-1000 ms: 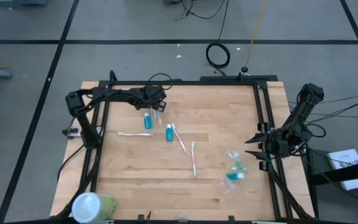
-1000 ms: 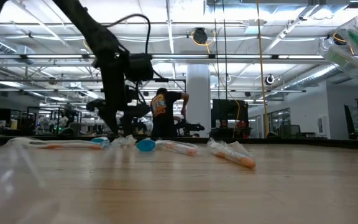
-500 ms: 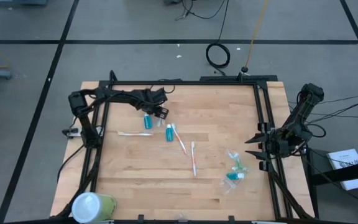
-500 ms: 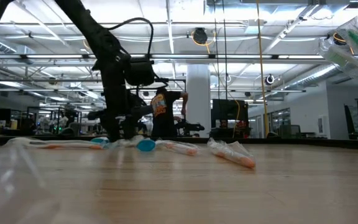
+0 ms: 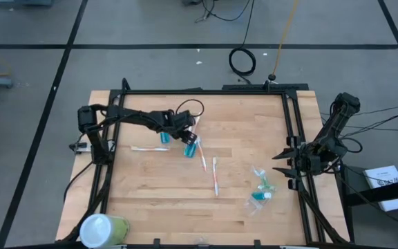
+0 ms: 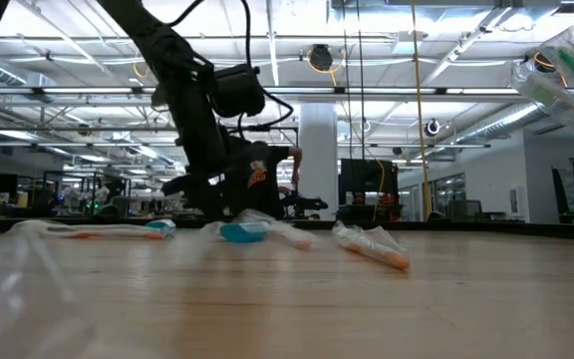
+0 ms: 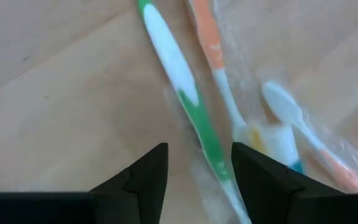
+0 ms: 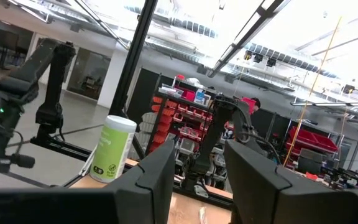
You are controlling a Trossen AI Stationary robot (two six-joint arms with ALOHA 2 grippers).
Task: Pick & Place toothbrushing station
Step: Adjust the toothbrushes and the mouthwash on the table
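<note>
My left gripper [image 5: 188, 134] is open and low over the middle of the table. In the left wrist view [image 7: 197, 177] a green-and-white toothbrush [image 7: 180, 93] in clear wrap runs between its fingers, which I cannot see touching it. An orange toothbrush [image 7: 211, 46] and a teal tube with a white cap [image 7: 279, 142] lie beside it. The tube [image 5: 190, 147] lies flat, a second teal tube [image 5: 163, 135] to its left. Further toothbrushes [image 5: 140, 148] [image 5: 215, 176] lie flat. My right gripper [image 5: 282, 166] waits open at the right edge.
A clear wrapper with small teal items [image 5: 261, 188] lies at the near right. A yellow-green container with a white top [image 5: 102, 227] stands at the near left corner. The black frame rails [image 5: 109, 159] run along the table's sides. A person [image 6: 264, 179] stands far behind the table.
My left gripper has gone from the table's far left area toward the right and near edge, coming down over the teal tube and the toothbrushes in the middle. My right arm has kept still.
</note>
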